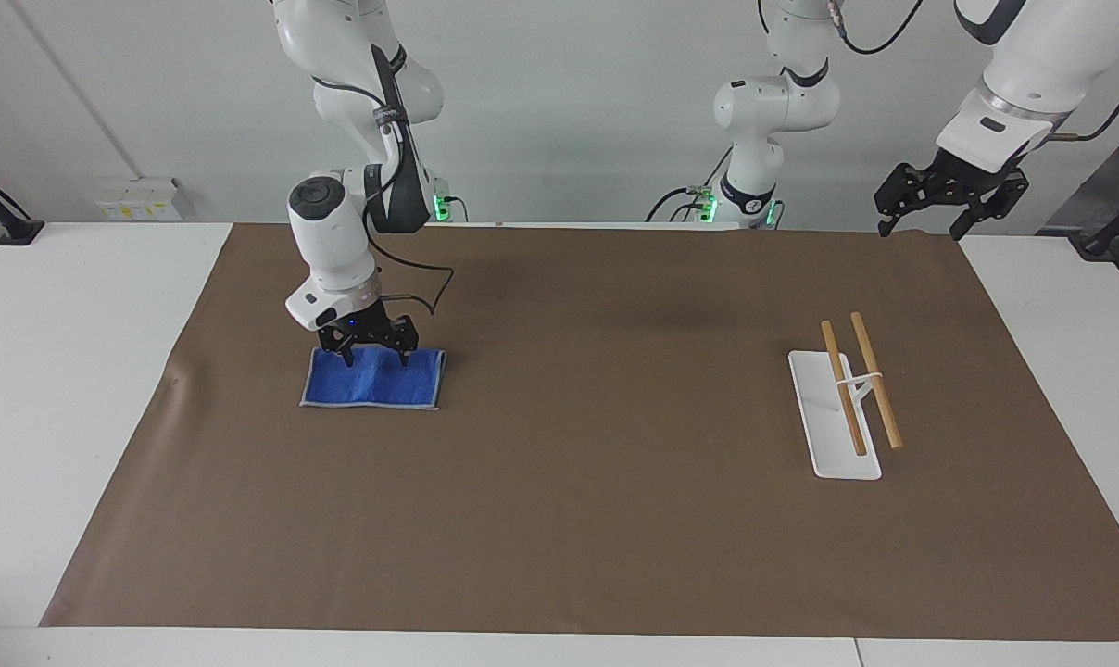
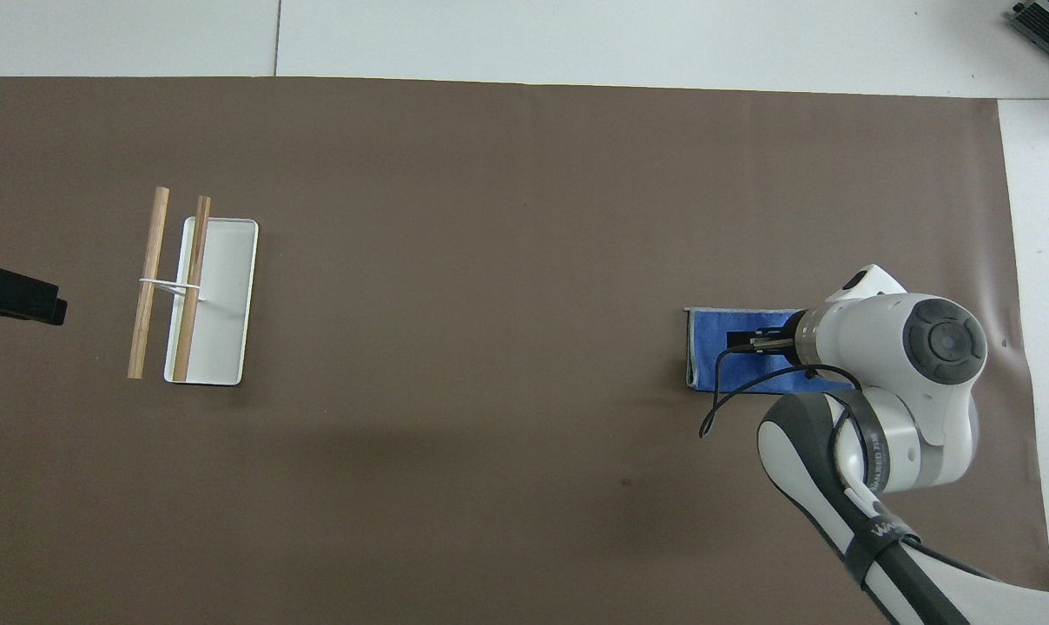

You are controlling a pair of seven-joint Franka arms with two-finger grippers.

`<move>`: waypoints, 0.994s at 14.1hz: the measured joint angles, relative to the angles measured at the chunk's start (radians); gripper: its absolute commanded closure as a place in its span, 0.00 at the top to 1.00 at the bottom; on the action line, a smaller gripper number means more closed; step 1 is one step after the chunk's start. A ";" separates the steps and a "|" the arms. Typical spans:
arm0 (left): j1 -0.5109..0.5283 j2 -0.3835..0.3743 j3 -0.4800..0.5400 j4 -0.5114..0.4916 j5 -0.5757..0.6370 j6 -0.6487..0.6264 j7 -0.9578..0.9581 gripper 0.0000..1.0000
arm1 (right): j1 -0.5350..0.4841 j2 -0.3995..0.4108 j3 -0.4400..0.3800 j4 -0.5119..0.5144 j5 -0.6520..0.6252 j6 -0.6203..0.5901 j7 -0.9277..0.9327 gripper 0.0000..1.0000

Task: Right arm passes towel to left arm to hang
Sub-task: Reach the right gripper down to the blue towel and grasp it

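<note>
The blue towel (image 1: 374, 391) (image 2: 703, 326) lies folded flat on the brown mat, toward the right arm's end of the table. My right gripper (image 1: 374, 358) is open and low over the towel's middle, with its fingertips still a little above the cloth. In the overhead view the right gripper (image 2: 755, 339) is mostly covered by its own wrist. My left gripper (image 1: 920, 228) (image 2: 19, 296) hangs open and waits above the mat's corner at the left arm's end, holding nothing.
A white rack base (image 1: 823, 417) (image 2: 225, 304) with two raised wooden rods (image 1: 875, 380) (image 2: 148, 282) stands toward the left arm's end. The brown mat (image 1: 569, 519) covers most of the white table. A black cable (image 2: 717, 395) loops from the right wrist.
</note>
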 measured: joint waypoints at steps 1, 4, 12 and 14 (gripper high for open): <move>0.000 0.000 0.000 0.000 0.000 0.000 0.000 1.00 | -0.006 0.006 -0.001 -0.006 0.000 0.019 -0.008 1.00; 0.000 0.000 0.000 0.000 0.000 0.000 0.000 1.00 | -0.008 0.020 0.000 -0.037 0.000 0.086 -0.011 1.00; 0.000 0.000 0.000 0.000 0.000 0.000 0.000 1.00 | -0.008 0.030 0.000 -0.045 0.000 0.088 -0.023 0.26; 0.000 0.000 0.000 0.000 0.000 0.000 0.000 1.00 | -0.008 0.034 0.000 -0.045 0.000 0.088 -0.023 0.00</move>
